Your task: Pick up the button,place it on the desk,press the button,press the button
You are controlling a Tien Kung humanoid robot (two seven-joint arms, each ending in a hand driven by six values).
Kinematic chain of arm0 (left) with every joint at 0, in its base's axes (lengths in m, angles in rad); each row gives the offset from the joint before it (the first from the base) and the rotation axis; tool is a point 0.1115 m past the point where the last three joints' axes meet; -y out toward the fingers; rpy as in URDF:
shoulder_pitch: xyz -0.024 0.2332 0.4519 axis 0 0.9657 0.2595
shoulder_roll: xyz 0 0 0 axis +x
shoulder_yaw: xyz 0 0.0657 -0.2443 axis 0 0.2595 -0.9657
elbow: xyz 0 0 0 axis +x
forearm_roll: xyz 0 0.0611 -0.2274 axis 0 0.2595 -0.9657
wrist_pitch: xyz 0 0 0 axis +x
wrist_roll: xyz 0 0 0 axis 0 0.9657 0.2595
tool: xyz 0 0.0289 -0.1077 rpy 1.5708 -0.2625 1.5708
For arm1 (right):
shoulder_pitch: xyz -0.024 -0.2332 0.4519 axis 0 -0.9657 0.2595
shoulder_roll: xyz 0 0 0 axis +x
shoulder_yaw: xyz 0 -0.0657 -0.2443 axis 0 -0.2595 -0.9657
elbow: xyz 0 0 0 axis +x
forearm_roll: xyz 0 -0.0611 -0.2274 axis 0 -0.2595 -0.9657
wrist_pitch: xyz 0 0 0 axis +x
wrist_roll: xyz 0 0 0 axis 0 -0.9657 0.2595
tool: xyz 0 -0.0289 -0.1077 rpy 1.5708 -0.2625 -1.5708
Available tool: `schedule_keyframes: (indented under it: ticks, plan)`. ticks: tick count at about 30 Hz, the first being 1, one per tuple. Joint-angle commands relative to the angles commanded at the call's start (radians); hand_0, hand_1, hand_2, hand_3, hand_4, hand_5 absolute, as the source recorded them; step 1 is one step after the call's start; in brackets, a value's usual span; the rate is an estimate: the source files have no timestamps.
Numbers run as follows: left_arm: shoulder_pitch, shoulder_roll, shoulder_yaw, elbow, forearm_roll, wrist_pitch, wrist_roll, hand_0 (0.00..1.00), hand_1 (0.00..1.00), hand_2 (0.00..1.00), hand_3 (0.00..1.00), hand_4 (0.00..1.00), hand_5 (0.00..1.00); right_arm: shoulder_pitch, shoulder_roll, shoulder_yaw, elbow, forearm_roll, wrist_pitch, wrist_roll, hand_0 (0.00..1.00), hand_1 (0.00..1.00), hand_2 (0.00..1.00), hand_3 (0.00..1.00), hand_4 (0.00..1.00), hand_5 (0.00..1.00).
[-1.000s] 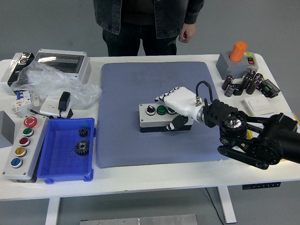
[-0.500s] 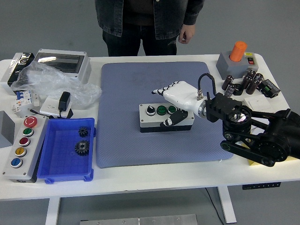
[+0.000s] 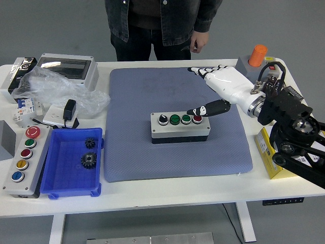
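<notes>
Head view: right hand (image 3: 219,89) spread, empty, thumb above button box (image 3: 180,127).

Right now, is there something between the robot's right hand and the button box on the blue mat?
Nothing visible does. The right hand is open above the blue mat, just behind and to the right of the button box. Its thumb tip is right by the red button at the box's right end; contact cannot be told.
</notes>
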Motion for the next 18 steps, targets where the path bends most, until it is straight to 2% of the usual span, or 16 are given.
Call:
schedule_keyframes:
  ticks: [5,6,11,12,17,18]
  plan:
    - [-0.002,0.0,-0.003,-0.001,0.004,0.002,-0.001,0.672,0.707,0.626,0.631,0.57,0.368,-0.023,-0.013,0.033,0.069,-0.05,0.011,-0.063,0.833,0.782,0.818,0.94,0.998,0.721]
    - [-0.002,0.0,-0.004,-0.001,0.004,0.003,0.0,0.672,0.706,0.626,0.631,0.569,0.367,-0.023,-0.013,0.027,0.074,-0.053,0.02,-0.073,0.717,0.648,0.538,0.912,0.77,0.43]
    - [-0.003,0.002,-0.003,-0.001,0.005,0.005,0.0,0.672,0.706,0.626,0.631,0.569,0.367,-0.015,-0.006,-0.012,0.077,-0.042,0.078,-0.112,0.717,0.648,0.538,0.912,0.77,0.43]
    - [-0.003,0.003,-0.003,-0.001,0.005,0.005,0.001,0.672,0.708,0.625,0.631,0.568,0.368,-0.013,-0.004,-0.023,0.076,-0.037,0.092,-0.12,0.443,0.387,0.266,0.886,0.401,0.071]
    - [-0.003,0.003,-0.001,0.0,0.004,0.006,0.002,0.672,0.708,0.625,0.631,0.568,0.368,0.0,0.007,-0.07,0.065,-0.013,0.148,-0.15,0.443,0.387,0.266,0.886,0.401,0.071]
    - [-0.003,0.003,0.0,0.0,0.004,0.006,0.002,0.673,0.707,0.625,0.631,0.566,0.371,0.003,0.009,-0.078,0.062,-0.009,0.157,-0.154,0.415,0.322,0.223,0.883,0.381,0.002]
